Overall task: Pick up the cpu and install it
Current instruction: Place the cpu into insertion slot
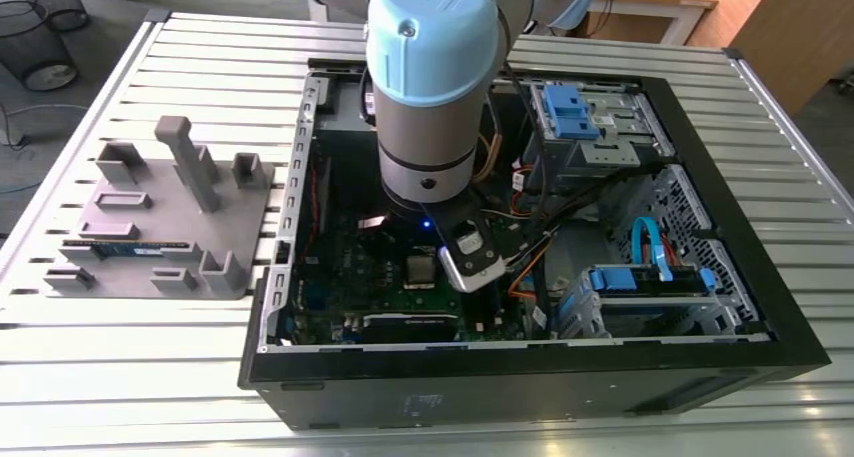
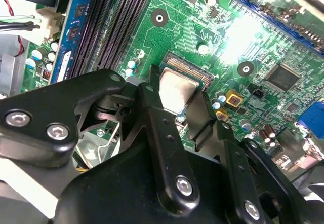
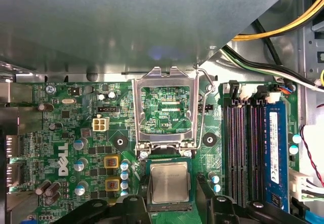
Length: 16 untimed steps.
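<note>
While its two black fingers [image 2: 151,107] stand open on two sides of the cpu [image 2: 177,88], the gripper [image 2: 178,102] is not yet closed on that small silver square. I cannot tell if the cpu sits down flat. One edge is just beside the metal frame [image 3: 164,107], which is flipped open. Long black slots [image 3: 243,153] run near one side. Little round parts [image 3: 124,171] crowd the other side on the green board [image 3: 76,122].
</note>
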Available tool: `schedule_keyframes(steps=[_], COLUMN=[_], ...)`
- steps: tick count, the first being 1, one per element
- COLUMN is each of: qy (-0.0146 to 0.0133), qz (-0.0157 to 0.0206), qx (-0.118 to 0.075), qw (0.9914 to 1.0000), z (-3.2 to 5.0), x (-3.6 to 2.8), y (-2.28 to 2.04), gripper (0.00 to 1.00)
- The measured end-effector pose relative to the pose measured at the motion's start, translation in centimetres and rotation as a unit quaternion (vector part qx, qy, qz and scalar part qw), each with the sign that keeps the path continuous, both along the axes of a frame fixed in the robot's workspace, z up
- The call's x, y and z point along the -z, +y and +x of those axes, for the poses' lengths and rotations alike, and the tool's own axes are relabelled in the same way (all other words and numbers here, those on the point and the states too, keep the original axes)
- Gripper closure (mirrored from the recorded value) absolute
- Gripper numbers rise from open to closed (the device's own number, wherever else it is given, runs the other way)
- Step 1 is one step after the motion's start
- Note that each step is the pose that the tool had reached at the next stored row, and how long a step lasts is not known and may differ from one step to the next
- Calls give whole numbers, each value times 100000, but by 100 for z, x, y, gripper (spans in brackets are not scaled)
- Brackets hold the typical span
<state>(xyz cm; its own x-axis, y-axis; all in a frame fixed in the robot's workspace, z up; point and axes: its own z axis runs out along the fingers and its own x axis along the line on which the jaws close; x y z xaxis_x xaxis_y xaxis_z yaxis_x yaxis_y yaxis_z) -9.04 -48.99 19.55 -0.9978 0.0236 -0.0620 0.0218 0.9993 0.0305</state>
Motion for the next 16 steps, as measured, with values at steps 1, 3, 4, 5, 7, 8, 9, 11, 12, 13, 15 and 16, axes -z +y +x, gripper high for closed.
schedule_keyframes(steps=[1, 3, 4, 5, 7, 8, 9, 11, 12, 13, 15, 16], qy=[-1, 6, 6, 6, 7, 5, 8, -2, 5, 4, 9, 2], qz=[-3, -14, -13, -13, -15, -12, -14, 2, -14, -10, -24, -12], qx=[-18, -34, -39, -31, -29, -31, -30, -39, -62, -107, -158, -164], qw=[100000, 100000, 100000, 100000, 100000, 100000, 100000, 100000, 100000, 100000, 100000, 100000], z=[0, -2, -2, -3, -3, -3, -3, -3, -4, -4, -3, -3], x=[1, 0, 0, 0, 0, 1, 2, 17, 25, 34, 37, 39], y=[2, 2, 2, 2, 2, 2, 2, 6, 8, 13, 23, 25], gripper=[52, 52, 52, 52, 51, 51, 51, 45, 45, 45, 45, 45])
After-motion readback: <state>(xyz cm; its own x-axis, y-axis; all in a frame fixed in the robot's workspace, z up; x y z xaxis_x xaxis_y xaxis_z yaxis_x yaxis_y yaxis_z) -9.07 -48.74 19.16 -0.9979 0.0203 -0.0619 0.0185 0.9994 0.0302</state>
